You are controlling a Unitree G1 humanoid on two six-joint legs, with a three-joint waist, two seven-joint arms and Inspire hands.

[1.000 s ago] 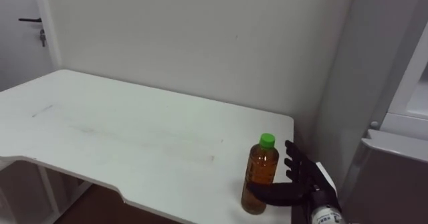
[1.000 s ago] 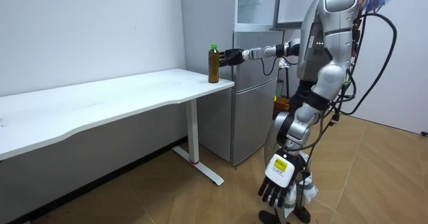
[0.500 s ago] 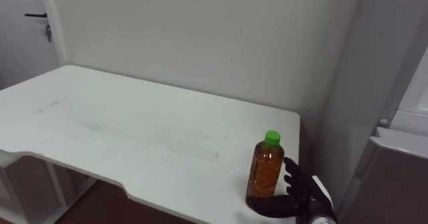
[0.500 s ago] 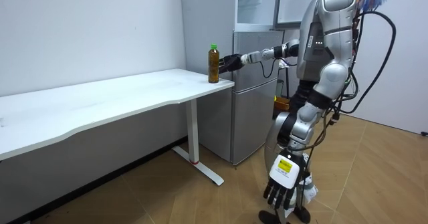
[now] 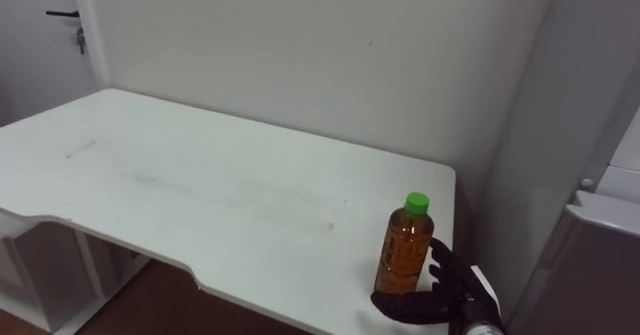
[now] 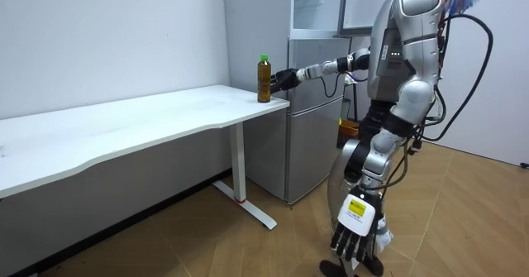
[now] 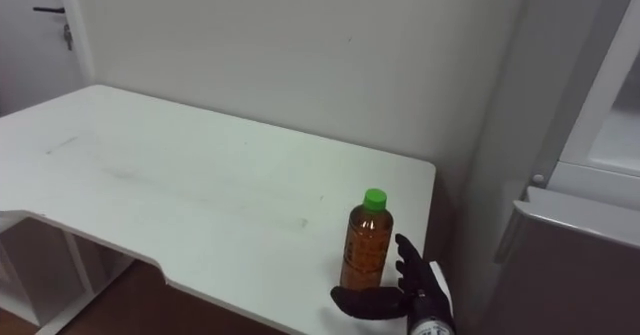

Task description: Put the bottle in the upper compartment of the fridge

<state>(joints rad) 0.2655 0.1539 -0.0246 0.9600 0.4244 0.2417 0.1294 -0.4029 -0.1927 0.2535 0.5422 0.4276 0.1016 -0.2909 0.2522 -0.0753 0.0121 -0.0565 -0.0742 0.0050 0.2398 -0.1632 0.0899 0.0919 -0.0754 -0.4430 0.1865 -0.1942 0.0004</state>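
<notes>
A bottle [image 5: 403, 255] of amber drink with a green cap stands upright near the right front corner of the white table [image 5: 200, 195]. My right hand [image 5: 455, 290] is against its base: the thumb lies across the front of the foot, and the straight, spread fingers rise just right of it. In the room view the right arm reaches out level to the bottle [image 6: 264, 78], with the right hand [image 6: 283, 77] beside it. The left hand [image 6: 354, 240] hangs low by the legs, fingers relaxed.
The grey fridge [image 6: 318, 128] stands just past the table's right end, the top edge [image 7: 580, 225] of its lower door close to my right arm. Its upper compartment [image 6: 318, 4] stands open. A white wall runs behind the table, with a door [image 5: 40, 35] at far left.
The right hand has sunk slightly, thumb still in front. The eye views have shifted a little. The left hand has swung slightly lower.
</notes>
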